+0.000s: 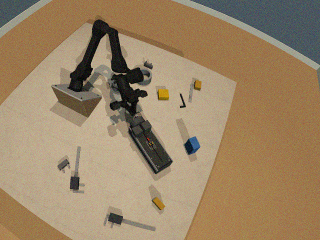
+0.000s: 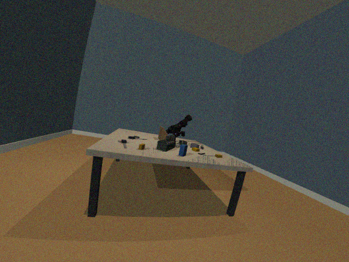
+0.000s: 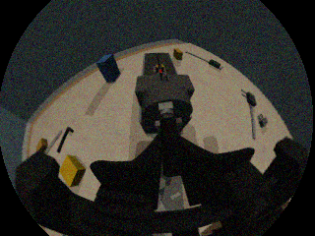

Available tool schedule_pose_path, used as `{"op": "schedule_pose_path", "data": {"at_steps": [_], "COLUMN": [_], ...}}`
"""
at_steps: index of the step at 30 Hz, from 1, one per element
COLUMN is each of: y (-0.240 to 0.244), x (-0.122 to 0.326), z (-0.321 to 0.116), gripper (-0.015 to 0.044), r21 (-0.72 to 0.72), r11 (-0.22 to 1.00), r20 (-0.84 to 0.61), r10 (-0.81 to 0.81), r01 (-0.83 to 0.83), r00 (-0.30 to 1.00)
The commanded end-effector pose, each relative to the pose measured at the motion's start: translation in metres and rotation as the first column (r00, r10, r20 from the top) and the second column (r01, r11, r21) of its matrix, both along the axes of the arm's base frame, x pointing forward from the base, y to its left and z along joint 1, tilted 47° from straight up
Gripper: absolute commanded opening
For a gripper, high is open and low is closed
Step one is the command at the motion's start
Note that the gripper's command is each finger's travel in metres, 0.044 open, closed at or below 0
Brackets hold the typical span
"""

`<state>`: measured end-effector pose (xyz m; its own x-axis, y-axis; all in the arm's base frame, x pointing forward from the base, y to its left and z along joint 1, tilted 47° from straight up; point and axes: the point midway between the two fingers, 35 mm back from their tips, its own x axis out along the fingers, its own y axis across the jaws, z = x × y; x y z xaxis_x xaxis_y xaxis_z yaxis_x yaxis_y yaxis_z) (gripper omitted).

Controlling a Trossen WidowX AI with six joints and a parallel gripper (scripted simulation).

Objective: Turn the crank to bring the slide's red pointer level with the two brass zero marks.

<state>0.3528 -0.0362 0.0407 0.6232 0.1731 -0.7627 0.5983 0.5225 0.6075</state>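
Note:
The dark machine [image 1: 160, 157] [image 2: 164, 146] [image 3: 152, 58] is a long box with grey blocks at its arm-side end. Its red pointer [image 1: 148, 139] [image 3: 160, 71] stands in the slot, slightly to the crank side of the two brass zero marks [image 1: 152, 142], not level with them. My gripper [image 1: 134, 114] [image 3: 165, 136] is at the crank end, shut on the crank handle. The handle is mostly hidden by the dark fingers and the crank hub.
A blue block [image 1: 192, 145] [image 2: 182, 150] [image 3: 108, 68] stands beside the machine. A yellow block [image 1: 163, 94] [image 3: 72, 170], a black hooked bar [image 1: 183, 100] and a grey ring [image 1: 147, 76] lie on the arm's other side. An orange block [image 1: 158, 203] lies beyond the machine's far end.

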Motion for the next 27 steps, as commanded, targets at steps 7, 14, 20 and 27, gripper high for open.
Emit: {"op": "schedule_pose_path", "data": {"at_steps": [7, 14, 20, 27], "y": [0.008, 0.01, 0.014, 0.019], "x": [0.006, 0.008, 0.01, 0.012], "z": [0.004, 0.004, 0.004, 0.003], "gripper": [0.0, 0.0, 0.0, 0.0], "r21": [0.008, 0.008, 0.008, 0.009], "r11": [1.0, 1.0, 1.0, 1.0], "r20": [0.017, 0.017, 0.018, 0.018], "r10": [0.015, 0.015, 0.015, 0.015], "r01": [-0.015, -0.015, -0.015, -0.015], "r00": [1.0, 1.0, 1.0, 1.0]}}
